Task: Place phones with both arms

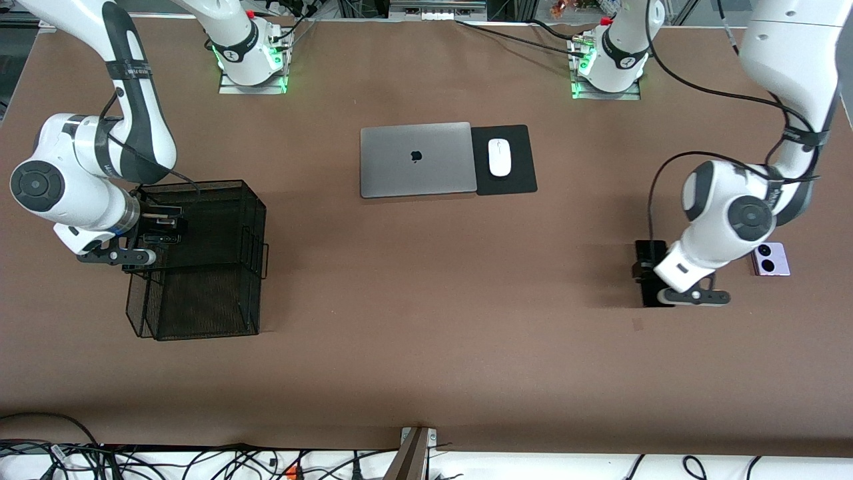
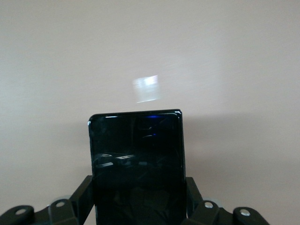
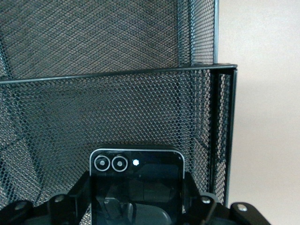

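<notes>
My left gripper (image 1: 648,272) is above the table near the left arm's end, shut on the long black slab phone (image 1: 650,250). In the left wrist view its fingers (image 2: 83,192) clamp both long edges of that phone (image 2: 136,150); the phone is lifted off the table. The pale lilac phone (image 1: 771,259) with two black circles lies flat beside that arm's wrist. My right gripper (image 1: 162,227) hangs over the black mesh basket (image 1: 220,200), shut on the small squarish black phone (image 3: 136,187), just above the basket's rim (image 3: 117,75).
A closed silver laptop (image 1: 415,160) lies mid-table near the bases. Beside it is a white mouse (image 1: 499,157) on a black pad (image 1: 520,167). The basket has tall mesh walls. Cables run along the table's front edge.
</notes>
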### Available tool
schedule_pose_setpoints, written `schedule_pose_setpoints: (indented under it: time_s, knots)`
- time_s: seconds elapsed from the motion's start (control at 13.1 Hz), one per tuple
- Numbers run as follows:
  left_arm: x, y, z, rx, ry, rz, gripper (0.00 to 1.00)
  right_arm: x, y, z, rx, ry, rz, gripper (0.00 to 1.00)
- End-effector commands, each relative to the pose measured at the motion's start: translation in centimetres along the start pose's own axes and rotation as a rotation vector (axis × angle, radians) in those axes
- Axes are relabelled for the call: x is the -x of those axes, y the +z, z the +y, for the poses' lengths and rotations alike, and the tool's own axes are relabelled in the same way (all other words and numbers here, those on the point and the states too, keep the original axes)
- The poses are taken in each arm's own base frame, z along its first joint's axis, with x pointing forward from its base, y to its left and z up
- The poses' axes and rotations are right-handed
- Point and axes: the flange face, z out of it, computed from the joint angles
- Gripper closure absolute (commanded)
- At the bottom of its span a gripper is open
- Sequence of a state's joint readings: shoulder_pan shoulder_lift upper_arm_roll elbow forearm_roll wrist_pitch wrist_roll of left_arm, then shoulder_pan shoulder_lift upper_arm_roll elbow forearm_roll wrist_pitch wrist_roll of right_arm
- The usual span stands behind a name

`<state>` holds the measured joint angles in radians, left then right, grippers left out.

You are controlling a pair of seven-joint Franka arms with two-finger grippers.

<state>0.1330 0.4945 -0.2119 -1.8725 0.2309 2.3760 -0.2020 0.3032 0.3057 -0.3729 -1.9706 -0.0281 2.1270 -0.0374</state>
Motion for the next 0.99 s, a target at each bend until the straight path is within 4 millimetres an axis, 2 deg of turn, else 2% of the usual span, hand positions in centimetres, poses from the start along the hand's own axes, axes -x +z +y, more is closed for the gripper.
schedule_pose_setpoints:
  time_s: [0.0,0.3,0.46,0.53,0.68,0.76,0.84,0.91]
  knots:
    - [-1.8,-1.6,5.9,-0.018,-0.051,-0.022,1.0,0.4,-1.6,0.2,-0.023,-0.008,0.037,0.01]
    - [-1.3,-2.0,14.4,-0.006,-0.1,-0.008,1.0,-0.5,-3.7,0.3,-0.021,-0.007,0.069,0.01]
    - [-1.1,-2.2,21.0,0.043,-0.149,-0.002,1.0,-0.6,-3.9,0.3,-0.021,-0.005,0.073,0.01]
    - [-0.9,-2.1,24.0,0.058,-0.172,0.001,1.0,-0.9,-4.9,0.3,-0.021,-0.007,0.092,0.0]
    - [-1.0,-2.4,28.9,0.095,-0.214,0.019,1.0,-1.8,-8.0,0.3,-0.034,-0.001,0.104,0.0]
    - [-0.5,-2.2,31.5,0.13,-0.239,0.004,1.0,-2.2,-10.3,0.2,-0.085,0.019,0.107,0.0]
    - [0.1,-2.4,34.9,0.167,-0.242,0.0,1.0,-3.0,-12.1,-0.2,-0.117,0.026,0.1,0.0]
    - [-0.2,-2.5,37.0,0.198,-0.265,0.011,1.0,-3.9,-13.6,-0.6,-0.115,0.021,0.097,0.0]
